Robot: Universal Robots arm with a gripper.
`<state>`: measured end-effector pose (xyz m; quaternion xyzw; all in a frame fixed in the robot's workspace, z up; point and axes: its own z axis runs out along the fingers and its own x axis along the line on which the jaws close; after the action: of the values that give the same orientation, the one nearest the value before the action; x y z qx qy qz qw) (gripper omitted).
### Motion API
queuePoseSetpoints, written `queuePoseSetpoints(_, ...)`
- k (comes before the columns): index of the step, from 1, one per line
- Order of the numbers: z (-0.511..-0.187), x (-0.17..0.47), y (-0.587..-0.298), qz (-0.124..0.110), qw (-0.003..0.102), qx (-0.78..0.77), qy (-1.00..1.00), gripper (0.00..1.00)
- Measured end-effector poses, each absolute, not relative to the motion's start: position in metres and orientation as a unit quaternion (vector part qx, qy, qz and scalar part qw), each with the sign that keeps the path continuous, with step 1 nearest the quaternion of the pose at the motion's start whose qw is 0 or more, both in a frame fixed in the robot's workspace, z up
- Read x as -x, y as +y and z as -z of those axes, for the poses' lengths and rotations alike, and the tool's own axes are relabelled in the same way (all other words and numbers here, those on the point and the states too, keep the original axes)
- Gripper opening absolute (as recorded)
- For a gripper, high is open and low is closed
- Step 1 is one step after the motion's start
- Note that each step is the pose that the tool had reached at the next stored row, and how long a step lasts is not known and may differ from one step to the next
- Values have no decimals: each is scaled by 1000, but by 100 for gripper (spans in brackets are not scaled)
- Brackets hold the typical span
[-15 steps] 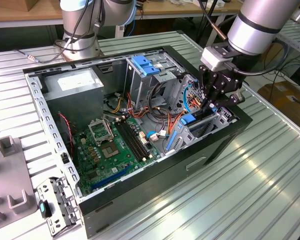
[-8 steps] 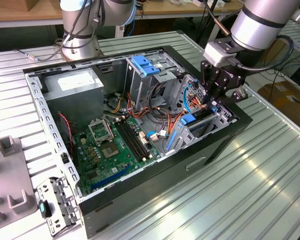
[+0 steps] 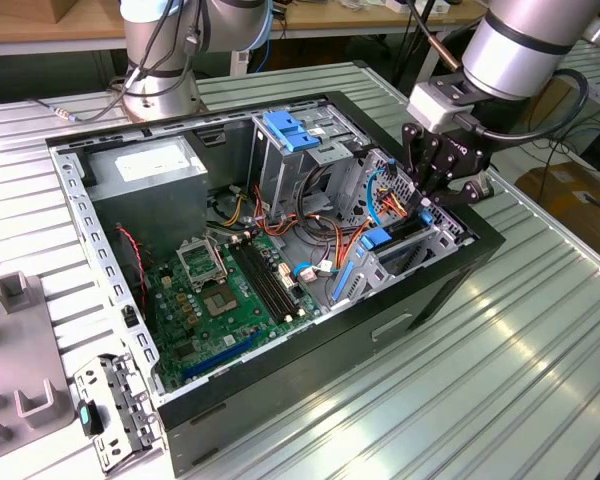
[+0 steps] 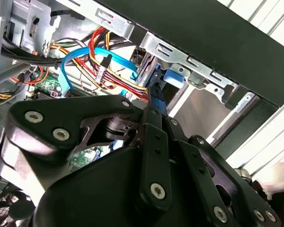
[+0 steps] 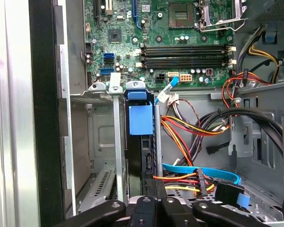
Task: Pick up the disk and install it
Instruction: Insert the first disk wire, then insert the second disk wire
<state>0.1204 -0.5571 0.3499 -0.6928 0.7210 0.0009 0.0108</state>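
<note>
The disk [image 3: 380,240] stands on its edge in a metal bay inside the open computer case [image 3: 460,270], at about 3 o'clock from the middle of the case in the exterior view. One disk can be seen. Its blue carrier has a flat blue tab [image 5: 140,120] at its end in the first wrist view, and thin metal walls of the bay sit on each side of it. In the second wrist view the blue rail of the disk [image 4: 157,97] runs straight out from the black fingers [image 4: 154,127].

The gripper [image 3: 442,185] is at the disk's far end, at 2 o'clock from the disk in the exterior view. Its fingers look pressed close together against the end of the disk's blue rail, so it seems to be gripping the disk.

One green board [image 3: 230,300] lies flat on the case floor, at 9 o'clock from the disk. Four long black slots [image 5: 184,55] lie side by side on it. Red, orange and yellow wires [image 5: 180,132] bunch beside the disk, and one thin blue cable [image 5: 203,171] runs under them.

One tall silver cage with a light-blue latch [image 3: 292,130] stands at 11 o'clock from the disk. One grey power box [image 3: 145,170] sits in the far corner of the case. The case lies on a ribbed metal table [image 3: 500,380].
</note>
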Motion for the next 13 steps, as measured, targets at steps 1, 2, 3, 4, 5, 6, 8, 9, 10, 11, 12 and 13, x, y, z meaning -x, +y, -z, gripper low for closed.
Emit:
queuePoseSetpoints(1, -350, -120, -557, -1, 11, 693, 721, 11)
queuePoseSetpoints(2, -350, -120, -557, -1, 11, 693, 721, 11)
queuePoseSetpoints(3, -350, -120, -557, -1, 11, 693, 721, 11)
queuePoseSetpoints(4, -350, -120, -557, -1, 11, 693, 721, 11)
queuePoseSetpoints(5, -350, -120, -557, -1, 11, 693, 721, 11)
queuePoseSetpoints(6, -350, -120, -557, -1, 11, 693, 721, 11)
queuePoseSetpoints(8, -351, -120, -557, -1, 11, 693, 721, 11)
queuePoseSetpoints(9, -351, -120, -557, -1, 11, 693, 721, 11)
queuePoseSetpoints(10, -351, -120, -557, -1, 11, 693, 721, 11)
queuePoseSetpoints(11, -351, -120, -557, -1, 11, 693, 721, 11)
queuePoseSetpoints(12, -351, -119, -557, -1, 11, 693, 721, 11)
queuePoseSetpoints(13, -351, -118, -557, -1, 11, 693, 721, 11)
